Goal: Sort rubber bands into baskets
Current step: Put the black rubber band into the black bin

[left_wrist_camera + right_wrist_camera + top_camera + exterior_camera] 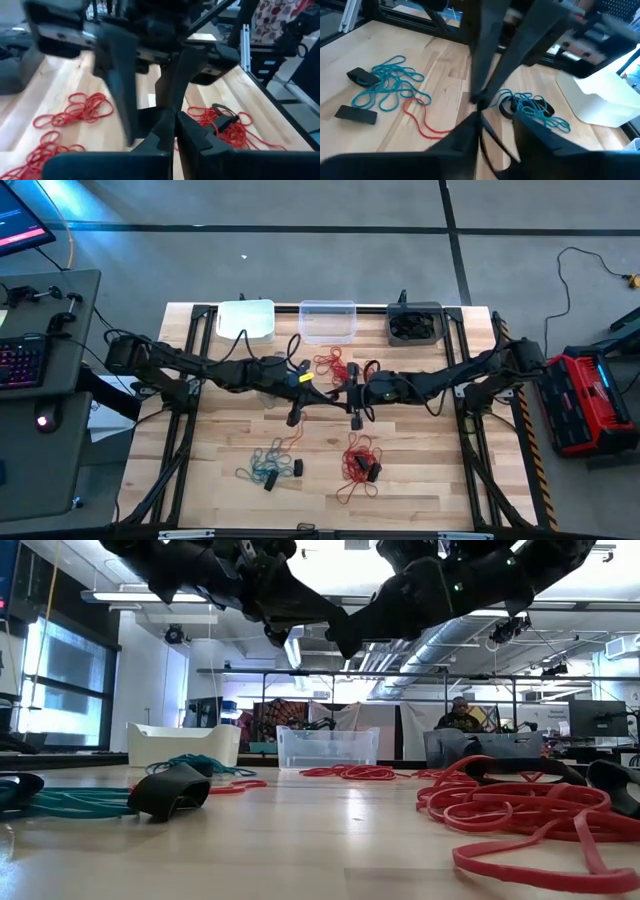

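Both hands mid-table: left hand shut, right hand beside it.

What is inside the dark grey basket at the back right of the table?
In the high view the dark grey basket holds a black tangle, probably black rubber bands. The basket's floor beneath them is covered. In the low view its wall hides the contents.
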`<state>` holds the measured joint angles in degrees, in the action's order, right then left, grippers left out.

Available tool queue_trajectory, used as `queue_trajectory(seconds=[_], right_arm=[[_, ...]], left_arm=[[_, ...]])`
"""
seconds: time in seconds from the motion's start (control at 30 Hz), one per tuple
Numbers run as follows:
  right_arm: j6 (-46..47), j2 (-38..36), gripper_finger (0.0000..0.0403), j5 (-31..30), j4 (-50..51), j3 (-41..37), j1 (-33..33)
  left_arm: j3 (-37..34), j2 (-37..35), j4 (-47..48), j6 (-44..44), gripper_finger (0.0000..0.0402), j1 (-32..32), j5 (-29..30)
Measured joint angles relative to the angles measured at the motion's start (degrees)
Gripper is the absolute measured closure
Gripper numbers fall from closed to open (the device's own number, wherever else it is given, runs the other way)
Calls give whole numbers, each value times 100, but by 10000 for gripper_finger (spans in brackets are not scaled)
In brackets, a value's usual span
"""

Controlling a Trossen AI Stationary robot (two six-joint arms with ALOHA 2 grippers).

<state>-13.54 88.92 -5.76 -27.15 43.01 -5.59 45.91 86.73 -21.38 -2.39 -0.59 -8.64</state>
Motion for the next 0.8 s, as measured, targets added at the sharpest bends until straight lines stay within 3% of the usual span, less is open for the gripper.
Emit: queue_trajectory(seconds=[0.17,0.6,0.8], right_arm=[[128,-9,393,2,145,1,22],[715,-438,400,-405,896,2,424],[1138,-1121,402,-1300,1916,2,926]], left_arm=[[2,-51,2,-43,392,23,87],[-3,-51,289,288,281,20,1135],[-334,-51,-227,295,246,9,1192]])
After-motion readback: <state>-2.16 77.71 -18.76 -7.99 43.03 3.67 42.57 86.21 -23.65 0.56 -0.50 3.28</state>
